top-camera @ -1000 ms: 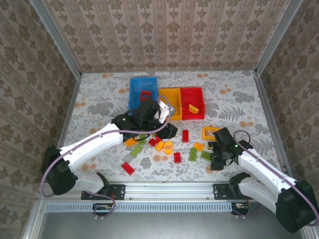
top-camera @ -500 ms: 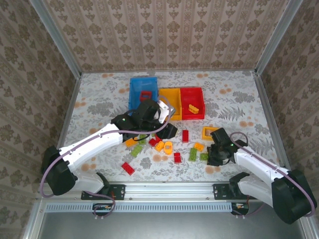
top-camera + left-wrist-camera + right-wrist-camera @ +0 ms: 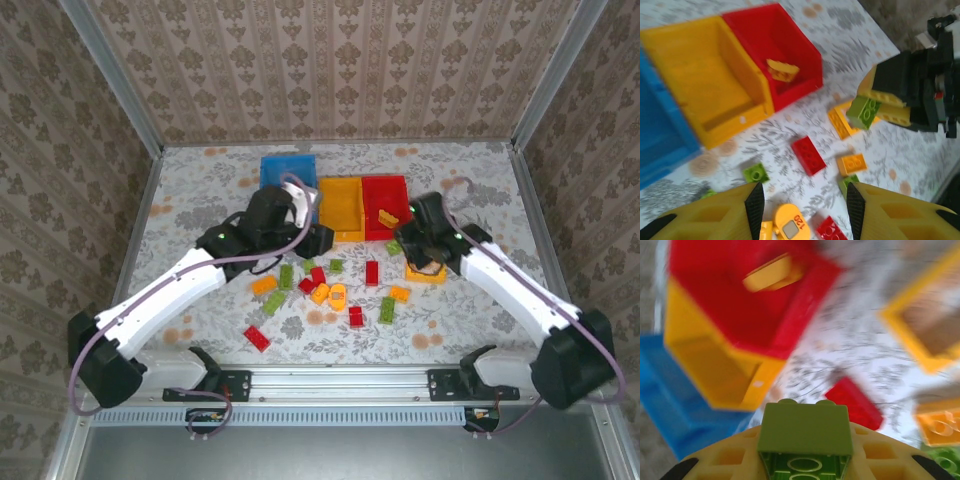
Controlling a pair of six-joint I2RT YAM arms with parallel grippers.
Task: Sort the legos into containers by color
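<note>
Bins in a row here: the largest bin (image 3: 283, 168) sits at nine o'clock of the middle bin (image 3: 340, 200), the right bin (image 3: 385, 192) at three with one brick (image 3: 388, 218) inside, loose bricks (image 3: 320, 292) scattered at six, and the right gripper (image 3: 398, 246) has the held brick (image 3: 805, 430) just before the right bin.

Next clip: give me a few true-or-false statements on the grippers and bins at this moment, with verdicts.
1. The right gripper holds a green brick. True.
2. A red brick lies in the red bin. False: an orange-yellow piece lies in it.
3. The left gripper is clamped on a brick. False: its jaws stand open with nothing between them.
4. The yellow bin stands between the blue bin and the red bin. True.
</note>
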